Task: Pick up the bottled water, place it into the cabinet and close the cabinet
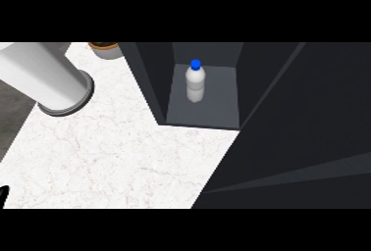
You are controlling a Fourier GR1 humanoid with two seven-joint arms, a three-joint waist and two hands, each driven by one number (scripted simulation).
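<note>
1. Bottled water [194, 82] stands straight up inside the cabinet [148, 83], at 12 o'clock in my view. Its blue cap [196, 63] is on top.
2. It rests on the grey cabinet floor [217, 105], near the middle, and touches no side wall.
3. The cabinet is open. A big dark panel [304, 122] fills my view from 1 to 5 o'clock. It is the door.
4. The white surface [123, 157] with thin veins spreads from 6 to 9 o'clock.
5. A fat white tube [43, 73] with a dark ring at its end shows at 10 o'clock. A small brown-topped pot [105, 49] sits at 11 o'clock.
6. My left robot hand [3, 196] may be the tiny black bit at 8 o'clock. I cannot tell if it is open or closed. My right robot hand does not show.
</note>
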